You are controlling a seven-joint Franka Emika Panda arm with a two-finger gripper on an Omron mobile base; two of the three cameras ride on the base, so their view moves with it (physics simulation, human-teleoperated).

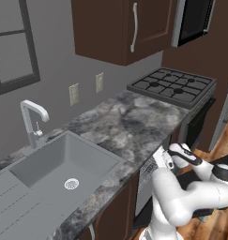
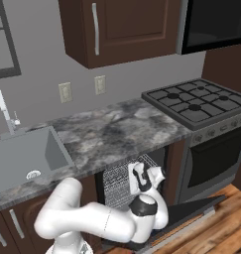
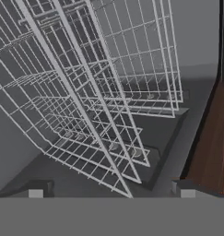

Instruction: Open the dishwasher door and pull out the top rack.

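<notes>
Two wire baskets show in the hand view, their thin light-grey grids running from about 10 o'clock down toward 6 o'clock, with the dishwasher's grey inner walls behind them. I take the nearer, upper one to be the top rack (image 3: 85, 106), though which tier is which is hard to settle from so close. In the right base view the top rack (image 2: 119, 181) sits in the open cavity under the stone counter (image 2: 117, 134), at 12 o'clock from the arm's wrist. The dishwasher door (image 2: 191, 211) is already down, a dark panel lying almost flat out over the wood floor (image 2: 231, 198), at 3 o'clock from the wrist.

The gripper (image 2: 147, 174) is up at the rack's front, close to the wires; in the left base view the gripper (image 1: 168, 154) sits beside the grid at the counter's edge. Its two fingertips stand apart at the bottom corners of the hand view with nothing between them, so the claw is wide and empty.

Such a rack is likely light and fairly stiff, sliding on rails with some drag. The wires are thin and smooth, so a pinch on a single strand may slip. My judgement is that the front rim wire, near its middle, is the place to close on, pulling straight outward so the rack does not bind.
</notes>
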